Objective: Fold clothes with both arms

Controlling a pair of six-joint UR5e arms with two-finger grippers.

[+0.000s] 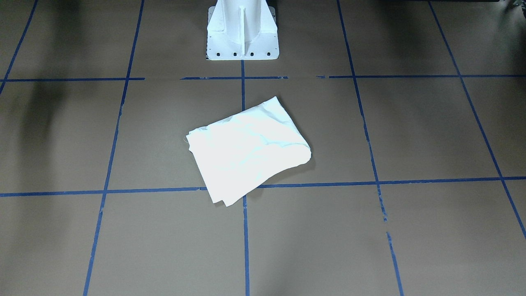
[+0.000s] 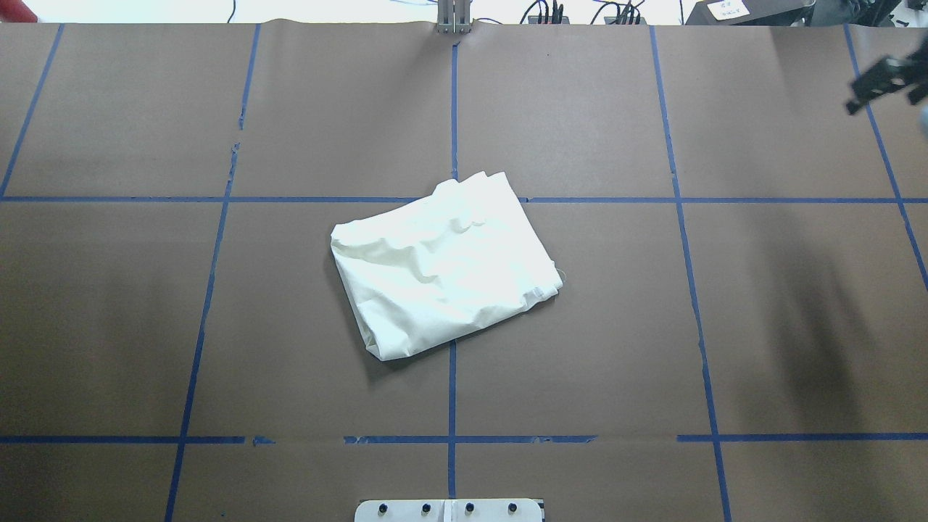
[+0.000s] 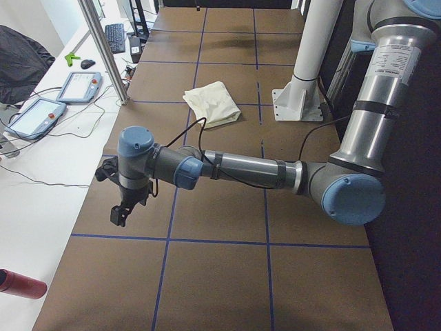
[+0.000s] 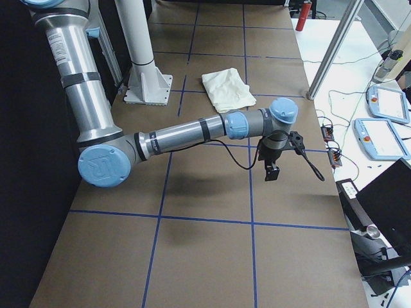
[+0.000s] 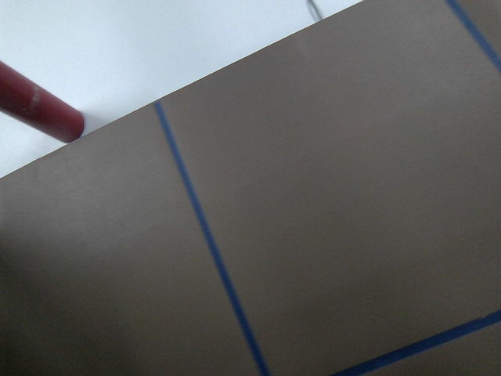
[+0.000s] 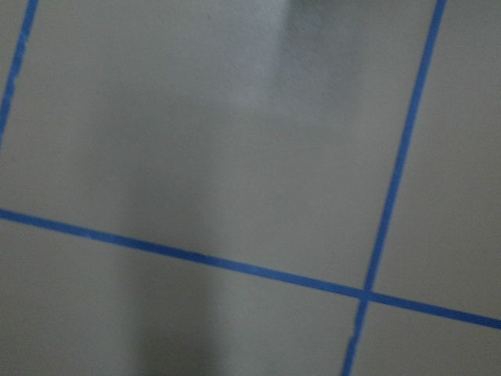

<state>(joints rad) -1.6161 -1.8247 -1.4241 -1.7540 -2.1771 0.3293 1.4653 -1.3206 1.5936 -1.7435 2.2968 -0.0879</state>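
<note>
One shirt point(image 1: 246, 152) lies mid-table point(image 1: 411, 131) in the front-facing view, folded to a compact, rumpled rectangle with the plain side up. Folding appears essentially complete; at most, squaring remains.

Overhead: the right gripper point(image 2: 881, 81) sits at the far right edge, well apart from the shirt. Its jaw state cannot be determined.

Left side view: the left gripper point(image 3: 122, 209) hangs over bare table, well apart from the shirt, jaw state indeterminate.

Wrist views show only table, plus a red cylinder and white desk beyond its edge in the left one.
</note>
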